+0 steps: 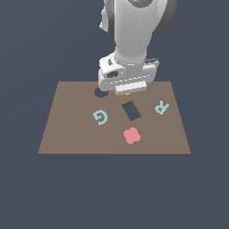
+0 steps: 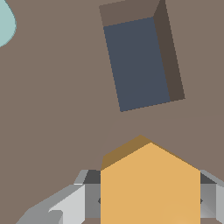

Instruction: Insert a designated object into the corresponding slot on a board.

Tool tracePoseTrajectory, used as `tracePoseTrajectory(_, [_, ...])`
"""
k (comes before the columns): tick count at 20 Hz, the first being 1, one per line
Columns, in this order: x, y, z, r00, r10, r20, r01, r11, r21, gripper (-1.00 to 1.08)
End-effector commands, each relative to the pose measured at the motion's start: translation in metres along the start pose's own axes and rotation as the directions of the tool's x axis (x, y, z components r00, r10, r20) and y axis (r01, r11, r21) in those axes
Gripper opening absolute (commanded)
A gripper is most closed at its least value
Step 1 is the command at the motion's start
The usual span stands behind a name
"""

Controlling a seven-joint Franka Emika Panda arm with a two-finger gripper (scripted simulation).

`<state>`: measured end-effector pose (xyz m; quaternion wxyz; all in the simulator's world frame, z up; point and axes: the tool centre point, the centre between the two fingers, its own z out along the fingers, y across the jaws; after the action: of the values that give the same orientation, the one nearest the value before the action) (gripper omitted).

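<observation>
Wrist view: fingers [image 2: 150,201] clamped against 2 sides of the orange hexagonal block [image 2: 150,183].

A bare simulated test scene, not a real room. A flat brown rectangular board with dark cut-out holes [image 1: 62,129] floats against a featureless slate-blue backdrop [image 1: 27,197]. Surfaces are flat-shaded.

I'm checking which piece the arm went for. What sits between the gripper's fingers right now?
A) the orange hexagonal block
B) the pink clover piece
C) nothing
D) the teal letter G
A: the wrist view shows the orange hexagonal block filling the space between the grey fingers of the gripper, while the pink clover piece and the letter G lie untouched on the board.
</observation>
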<state>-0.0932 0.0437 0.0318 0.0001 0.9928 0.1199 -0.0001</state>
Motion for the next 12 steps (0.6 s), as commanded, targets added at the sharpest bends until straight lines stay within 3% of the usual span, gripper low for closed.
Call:
tracePoseTrajectory(1, [0.002, 0.005, -0.001, 0.998, 0.069, -0.001, -0.069, 0.998, 0.000, -1.00])
tracePoseTrajectory(7, [0.007, 0.023, -0.002, 0.958, 0.285, -0.001, -0.285, 0.958, 0.000, -1.00])
tracePoseTrajectory(10, [0.007, 0.035, -0.003, 0.911, 0.413, -0.001, -0.413, 0.911, 0.001, -1.00])
tracePoseTrajectory(12, [0.007, 0.043, -0.004, 0.864, 0.503, 0.000, -0.503, 0.864, 0.001, -1.00])
